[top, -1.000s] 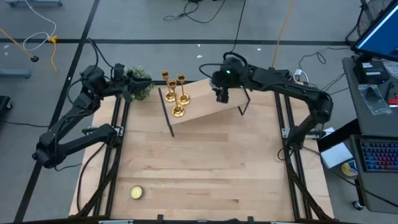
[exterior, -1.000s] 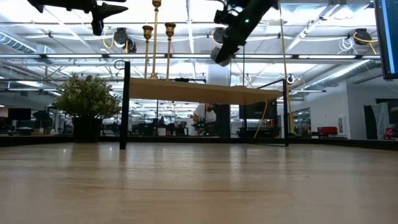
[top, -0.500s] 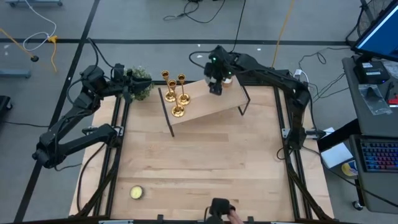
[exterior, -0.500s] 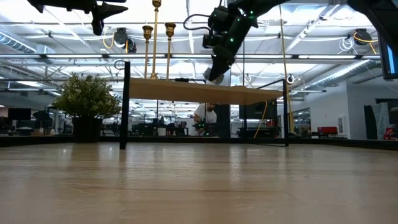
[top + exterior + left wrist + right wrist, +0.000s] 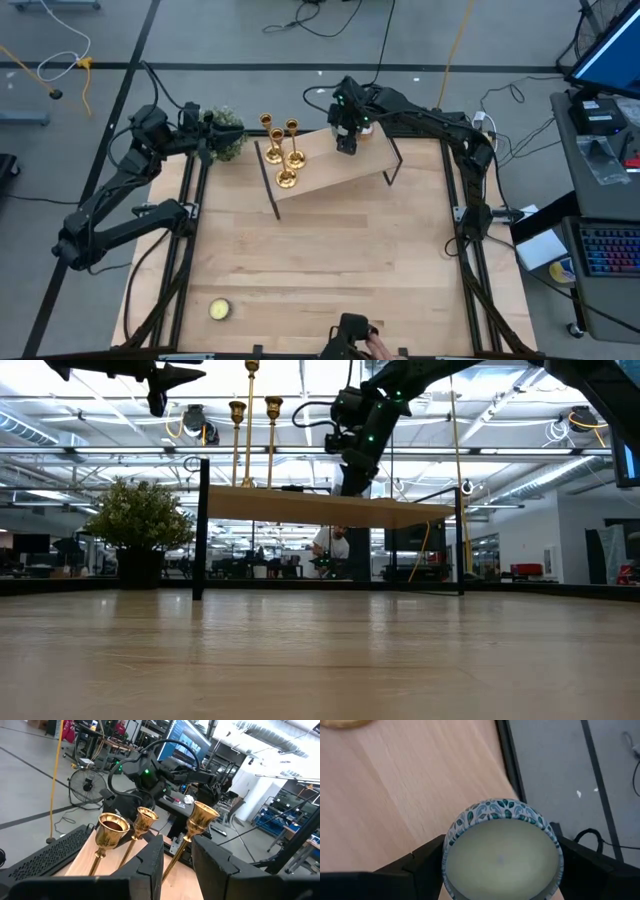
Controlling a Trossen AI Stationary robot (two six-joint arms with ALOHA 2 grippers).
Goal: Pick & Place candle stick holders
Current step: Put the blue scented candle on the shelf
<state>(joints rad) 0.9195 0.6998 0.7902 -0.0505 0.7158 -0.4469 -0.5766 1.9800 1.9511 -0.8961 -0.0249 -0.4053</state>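
Three gold candlestick holders [image 5: 283, 150] stand on their round bases on the left part of a raised wooden shelf [image 5: 325, 170]; they also show in the left wrist view [image 5: 145, 820] and the low view [image 5: 250, 420]. My right gripper [image 5: 346, 142] is over the shelf to their right, shut on a round leaf-patterned candle tin [image 5: 502, 855]. My left gripper [image 5: 206, 143] hangs level by the shelf's left end, open and empty, pointing at the holders [image 5: 177, 870]. My right gripper pinches the tin's round side wall [image 5: 451, 840] between its two fingers [image 5: 420, 865], one on each opposite side. The fingers point down from above. The tin sits upright, wax up, low over the shelf top; whether it touches the shelf I cannot tell.
A small potted plant [image 5: 225, 135] stands beside my left gripper. A pale yellow tealight disc [image 5: 220, 310] lies near the table's front left corner. A person's hand with a dark object [image 5: 352, 338] shows at the near edge. The shelf stands on dark legs [image 5: 200, 530].
My right gripper has carried the tin toward the table's left and far side over the shelf and gone down toward the shelf top, staying shut on it. A person's hand has come in at the near edge.
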